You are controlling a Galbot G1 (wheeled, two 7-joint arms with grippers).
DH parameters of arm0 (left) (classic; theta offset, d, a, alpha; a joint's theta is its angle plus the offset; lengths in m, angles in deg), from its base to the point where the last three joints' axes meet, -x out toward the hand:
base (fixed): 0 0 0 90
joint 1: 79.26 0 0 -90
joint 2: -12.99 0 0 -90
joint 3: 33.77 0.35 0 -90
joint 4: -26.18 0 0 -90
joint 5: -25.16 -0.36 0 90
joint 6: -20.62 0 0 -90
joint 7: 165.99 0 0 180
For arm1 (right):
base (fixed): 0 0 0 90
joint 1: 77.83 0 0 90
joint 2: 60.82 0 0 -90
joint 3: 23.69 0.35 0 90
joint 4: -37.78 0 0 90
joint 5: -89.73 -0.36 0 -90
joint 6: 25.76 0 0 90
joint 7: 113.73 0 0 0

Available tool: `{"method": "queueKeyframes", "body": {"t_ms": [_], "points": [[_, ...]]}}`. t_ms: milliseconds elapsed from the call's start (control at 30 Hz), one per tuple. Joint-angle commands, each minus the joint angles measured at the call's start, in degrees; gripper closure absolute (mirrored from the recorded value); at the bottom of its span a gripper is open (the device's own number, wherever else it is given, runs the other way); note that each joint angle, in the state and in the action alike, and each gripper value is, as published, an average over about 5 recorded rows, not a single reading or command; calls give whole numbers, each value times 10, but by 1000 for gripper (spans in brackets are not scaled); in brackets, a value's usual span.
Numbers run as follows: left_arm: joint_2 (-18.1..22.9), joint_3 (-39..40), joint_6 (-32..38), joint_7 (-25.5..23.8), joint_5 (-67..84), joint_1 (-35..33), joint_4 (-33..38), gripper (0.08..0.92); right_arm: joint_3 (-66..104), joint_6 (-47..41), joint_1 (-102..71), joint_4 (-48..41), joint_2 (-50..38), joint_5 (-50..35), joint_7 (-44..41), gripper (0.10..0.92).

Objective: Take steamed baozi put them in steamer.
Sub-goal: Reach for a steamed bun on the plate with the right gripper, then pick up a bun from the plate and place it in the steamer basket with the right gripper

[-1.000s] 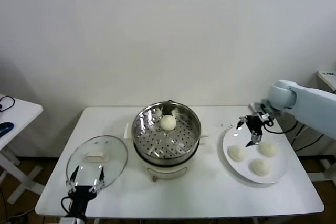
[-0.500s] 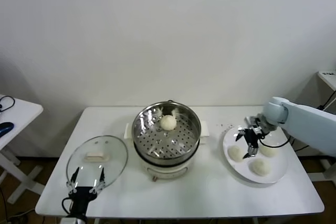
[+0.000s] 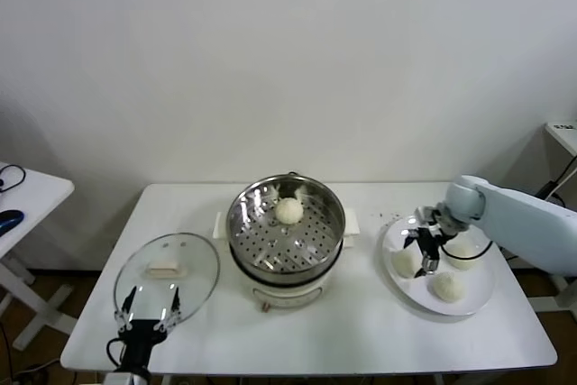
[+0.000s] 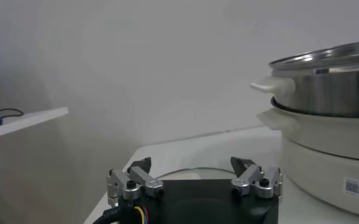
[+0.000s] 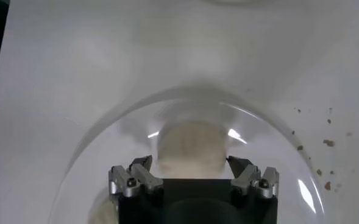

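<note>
Although four buns make up the lot, only one steamed baozi (image 3: 288, 211) sits in the steamer (image 3: 286, 233) at centre frame, resting on the perforated floor toward the far rim.

Remaining stock: three baozi on the white plate (image 3: 439, 265) at right of centre in the head view. One lies at the plate's left (image 3: 405, 262), one at its lower middle (image 3: 447, 287), one toward the right (image 3: 465, 251), partly behind the arm.

Right gripper (image 3: 425, 253): lowered over the plate, fingers spread wide apart and holding nothing. In the right wrist view the left-hand bun (image 5: 190, 150) lies between the two fingertips (image 5: 140, 167), with clear space on both sides; no contact can be confirmed.

Left gripper (image 3: 146, 305): parked at lower left of the head view, over the near edge of the glass lid (image 3: 168, 269), fingers open and empty. The lid lies flat on the table (image 3: 361, 326), off the pot.

Progress, as judged: one of four transferred, roughly a quarter done. Step in hand appears to be the pick of the second bun. Left to do: close on it, lift, carry to the pot and release; then repeat for the other two.

Minor item: dark crumbs (image 5: 316, 144) on the table beside the plate.
</note>
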Motion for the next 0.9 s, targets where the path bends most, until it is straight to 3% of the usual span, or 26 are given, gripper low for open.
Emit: {"method": "queueKeyframes", "body": {"t_ms": [33,567,900], "points": [[-1,-1,0,0,0,0,1,177,10,-1,-11,-15,6,4,-1,203],[-1,-2,0,0,0,-2,2,177,19,-1,-11,-18,6,-6,-2,290],[-2,-3,1,1,2,-3,4,177,-22,-3,72,4,-10,-76,-3,312]]}}
